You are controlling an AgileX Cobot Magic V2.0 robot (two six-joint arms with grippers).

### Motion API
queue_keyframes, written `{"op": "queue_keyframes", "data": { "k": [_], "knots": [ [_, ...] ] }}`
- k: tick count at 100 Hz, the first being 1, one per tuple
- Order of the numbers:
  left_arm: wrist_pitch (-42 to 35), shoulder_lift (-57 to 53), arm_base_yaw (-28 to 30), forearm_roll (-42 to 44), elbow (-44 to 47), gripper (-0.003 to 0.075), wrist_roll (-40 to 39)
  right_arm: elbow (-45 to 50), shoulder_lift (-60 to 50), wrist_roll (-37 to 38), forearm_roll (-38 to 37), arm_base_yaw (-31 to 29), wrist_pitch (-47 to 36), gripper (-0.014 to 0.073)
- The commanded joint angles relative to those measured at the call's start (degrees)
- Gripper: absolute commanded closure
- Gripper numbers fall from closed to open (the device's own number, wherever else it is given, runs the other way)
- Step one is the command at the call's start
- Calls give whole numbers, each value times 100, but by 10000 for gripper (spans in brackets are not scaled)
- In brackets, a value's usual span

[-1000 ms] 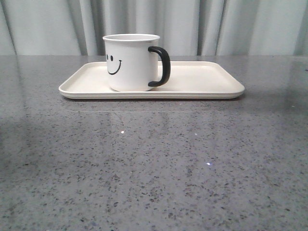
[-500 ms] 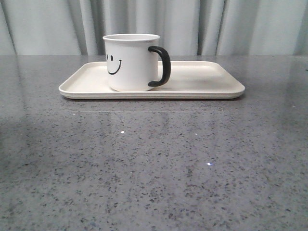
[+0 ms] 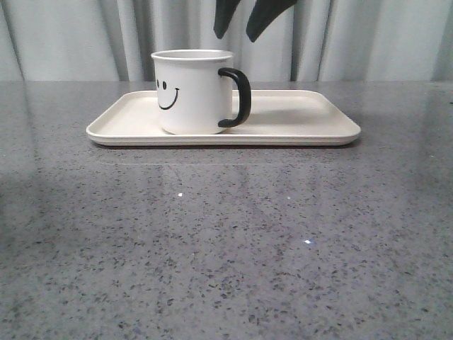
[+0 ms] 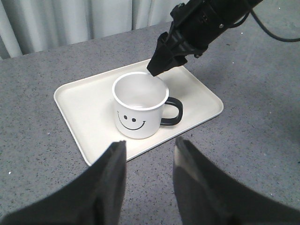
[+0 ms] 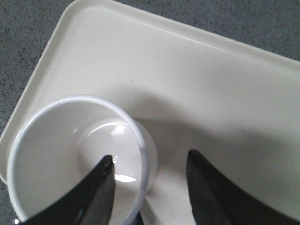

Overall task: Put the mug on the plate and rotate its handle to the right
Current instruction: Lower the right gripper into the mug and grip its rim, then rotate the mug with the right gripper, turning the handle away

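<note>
The white mug (image 3: 191, 99) with the smiley face stands upright on the left half of the cream plate (image 3: 304, 120). Its black handle (image 3: 243, 95) points right in the front view. My right gripper (image 3: 236, 32) hangs open just above the mug's rim on the handle side, touching nothing. In the right wrist view the right gripper (image 5: 150, 159) straddles the rim of the mug (image 5: 70, 154), one finger over the inside and one outside over the plate (image 5: 211, 84). My left gripper (image 4: 149, 150) is open and empty above the table, short of the plate (image 4: 79, 108) and mug (image 4: 138, 117).
Grey speckled tabletop (image 3: 226, 248) runs all around the plate. Pale curtains (image 3: 368, 35) hang behind the table's far edge. The right arm (image 4: 206, 18) reaches in over the plate's right side.
My right gripper has come down into the front view above the mug, where none showed before. The mug and plate have not moved.
</note>
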Motion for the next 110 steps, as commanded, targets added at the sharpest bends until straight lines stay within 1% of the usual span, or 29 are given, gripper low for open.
{"op": "queue_keyframes", "data": {
  "k": [1,42,49,67,77,78,79,84,91,95,110],
  "knots": [
    [-458,-12,-16,-115,-155,480,-54,-218,-245,6,97,3,-241,224],
    [-525,-12,-16,-115,-155,480,-54,-218,47,6,303,3,-311,231],
    [-538,-12,-16,-115,-155,480,-54,-218,47,6,288,3,-324,270],
    [-558,-12,-16,-115,-155,480,-54,-218,106,6,279,3,-325,404],
    [-570,-12,-16,-115,-155,480,-54,-218,106,6,279,3,-357,502],
    [-580,-12,-16,-115,-155,480,-54,-218,106,6,279,3,-357,526],
    [-580,-12,-16,-115,-155,480,-54,-218,106,6,279,3,-357,526],
    [-603,-12,-16,-115,-155,480,-54,-218,106,6,279,3,-357,587],
    [-603,-12,-16,-115,-155,480,-54,-218,106,6,285,3,-351,650],
    [-603,-12,-16,-115,-155,480,-54,-218,106,6,285,3,-351,668],
    [-603,-12,-16,-115,-155,480,-54,-281,106,-32,250,3,-214,662]
  ]
}}
